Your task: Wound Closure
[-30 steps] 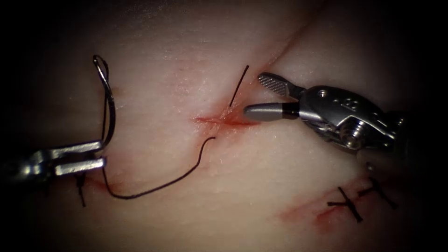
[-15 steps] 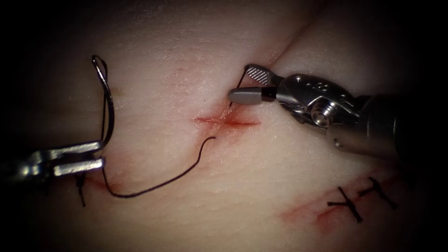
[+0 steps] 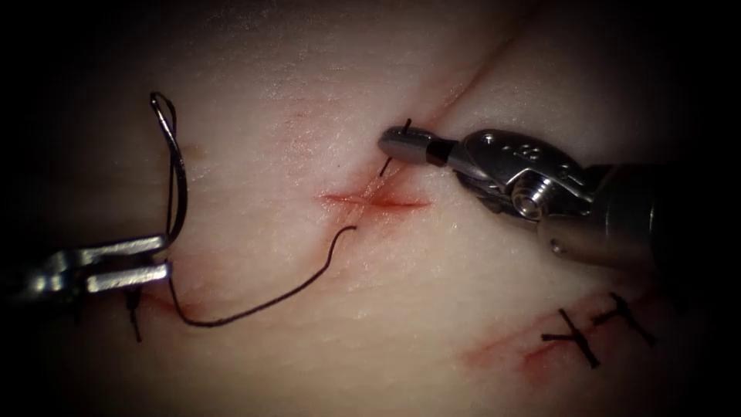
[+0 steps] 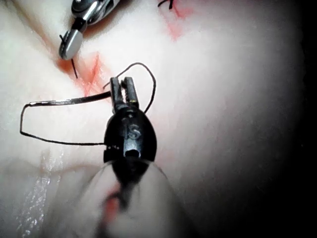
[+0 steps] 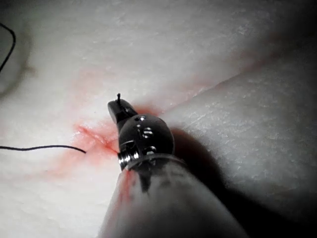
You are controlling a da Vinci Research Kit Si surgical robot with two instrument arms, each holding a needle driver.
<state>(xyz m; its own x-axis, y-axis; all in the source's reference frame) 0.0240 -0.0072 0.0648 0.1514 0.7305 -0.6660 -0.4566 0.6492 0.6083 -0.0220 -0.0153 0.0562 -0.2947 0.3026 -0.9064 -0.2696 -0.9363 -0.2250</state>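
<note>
Tissue (image 3: pixel 401 309) bears right tool (image 3: pixel 395 143), jaws clamping thread end (image 3: pixel 384 166).

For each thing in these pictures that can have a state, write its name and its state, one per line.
Right tool: shut on the short thread end above the cut.
Left tool: shut on the needle, near one end.
Needle: out of the tissue, left of the cut.
Thread: slack.
Cut: open.
Neighbouring stitches: tied, trimmed.

Tissue (image 3: pixel 401 309) carries thread (image 3: pixel 255 305), cut thread ends (image 3: pixel 579 337) and red fluid (image 3: pixel 374 201).
</note>
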